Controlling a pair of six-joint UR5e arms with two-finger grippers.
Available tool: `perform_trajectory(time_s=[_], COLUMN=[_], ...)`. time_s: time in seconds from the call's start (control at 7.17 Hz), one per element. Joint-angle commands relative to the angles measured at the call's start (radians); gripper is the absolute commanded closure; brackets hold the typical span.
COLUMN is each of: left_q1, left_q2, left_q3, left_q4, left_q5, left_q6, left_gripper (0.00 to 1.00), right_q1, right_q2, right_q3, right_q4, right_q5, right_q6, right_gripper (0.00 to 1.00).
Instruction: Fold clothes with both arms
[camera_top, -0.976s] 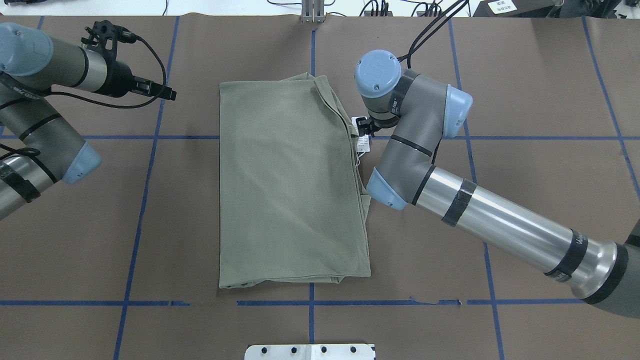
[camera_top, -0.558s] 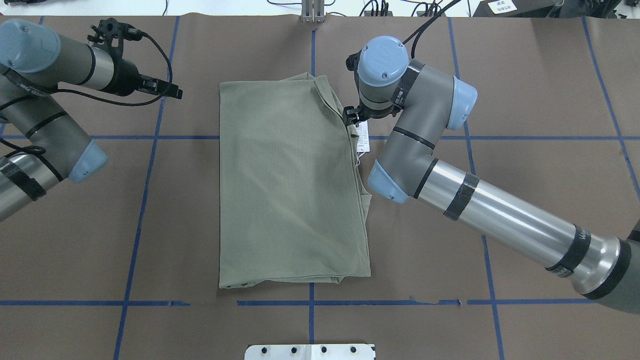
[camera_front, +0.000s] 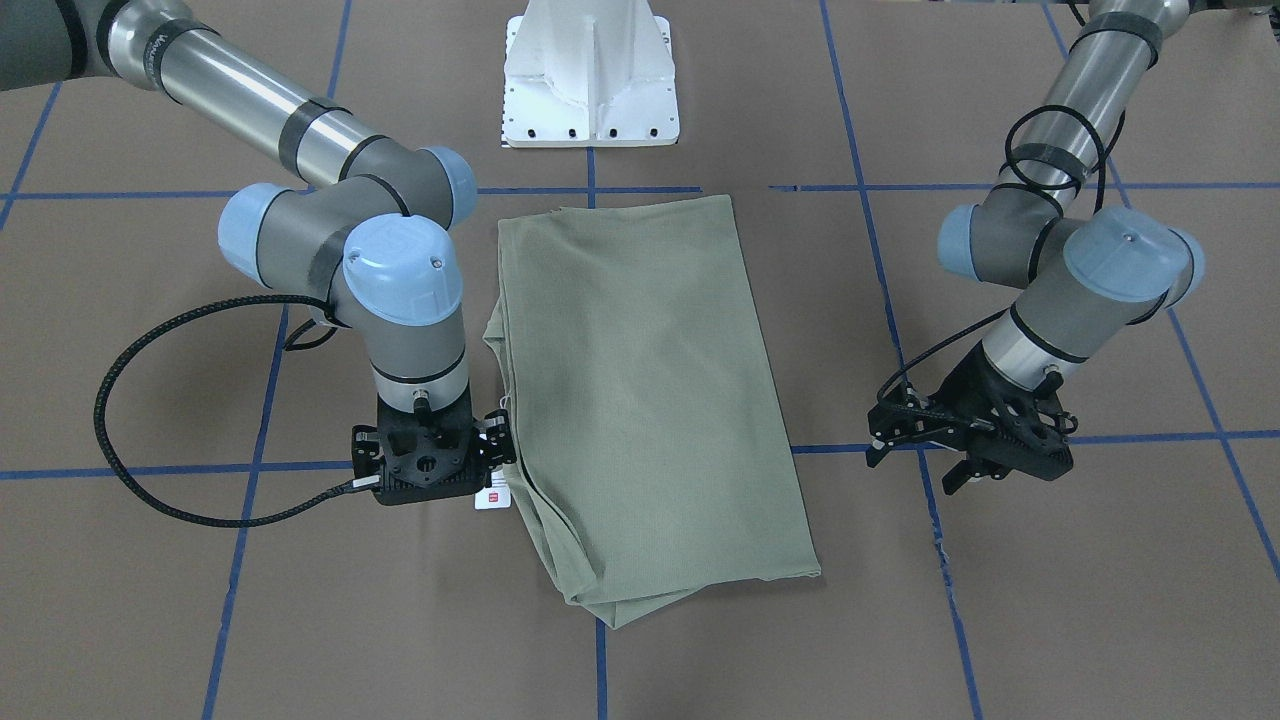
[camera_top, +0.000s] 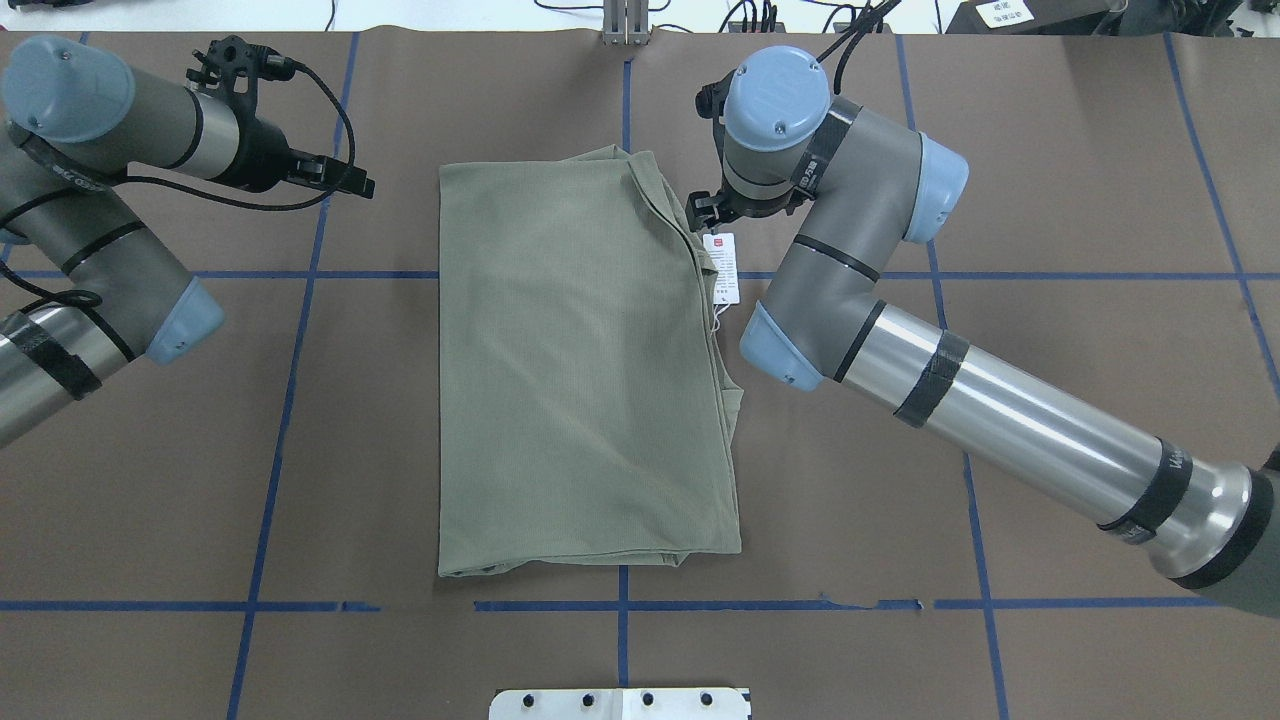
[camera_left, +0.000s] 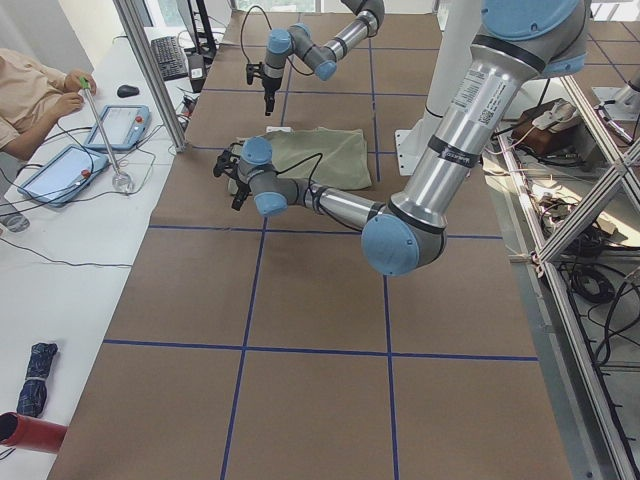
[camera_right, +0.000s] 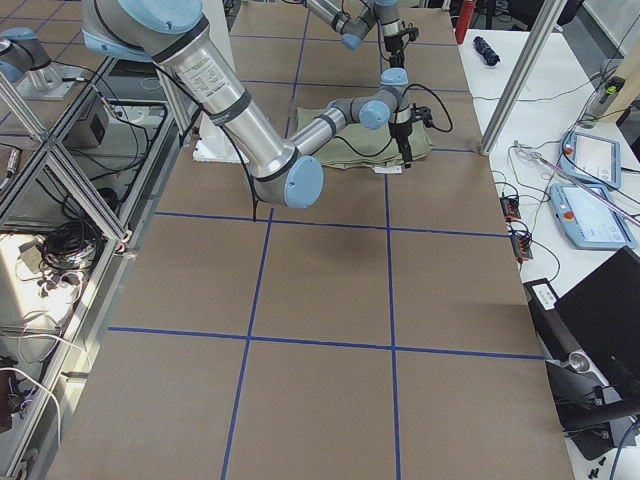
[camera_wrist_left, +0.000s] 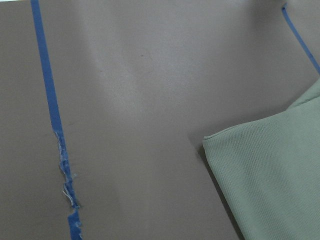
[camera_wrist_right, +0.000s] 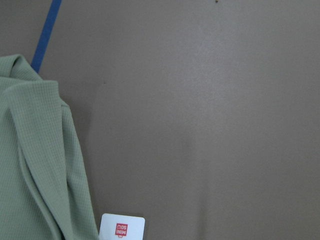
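Brown paper-covered table (camera_top: 1000, 150) gridded with blue tape (camera_top: 290, 400), folded sage-green shirt (camera_top: 580, 380) lying flat at centre.
Left gripper (camera_top: 352, 184) hovers apart from the shirt's far corner; a white hang tag (camera_top: 722, 268) sticks out on the right, right gripper (camera_top: 703, 207) just beside it. Both grippers are wide open.

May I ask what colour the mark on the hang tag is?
Red; the hang tag shows best in the right wrist view.

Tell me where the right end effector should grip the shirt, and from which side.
Grip the far right corner of the shirt, just beyond the hang tag, where the stacked layer edges lie loose. Come down from the outer, right side, where the right end effector hovers, so one finger can likely slide under every layer.
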Motion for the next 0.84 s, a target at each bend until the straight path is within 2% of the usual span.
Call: perform_trajectory(time_s=[0.0,0.28,0.42,0.56,0.7], left_q1=[0.002,0.002,0.003,0.005,0.005], left_q2=[-0.015,-0.002,-0.002,0.006,0.009], left_q3=[-0.005,-0.022,-0.03,-0.036,-0.039], left_q4=[0.002,0.0,-0.001,-0.003,-0.003], left_q5=[0.007,0.011,0.011,0.01,0.011], left_q6=[0.0,0.001,0.0,0.0,-0.002], left_gripper=[0.0,0.0,0.0,0.0,0.0], right_q1=[0.005,-0.006,-0.009,-0.031,-0.067], right_q2=[-0.001,0.042,0.144,0.199,0.22], right_q3=[-0.001,-0.057,-0.177,-0.239,-0.246], right_q4=[-0.002,-0.003,-0.005,-0.006,-0.011], right_q5=[-0.001,-0.004,-0.009,-0.015,-0.03], right_q6=[0.032,0.071,0.066,0.072,0.078], right_gripper=[0.0,0.0,0.0,0.0,0.0])
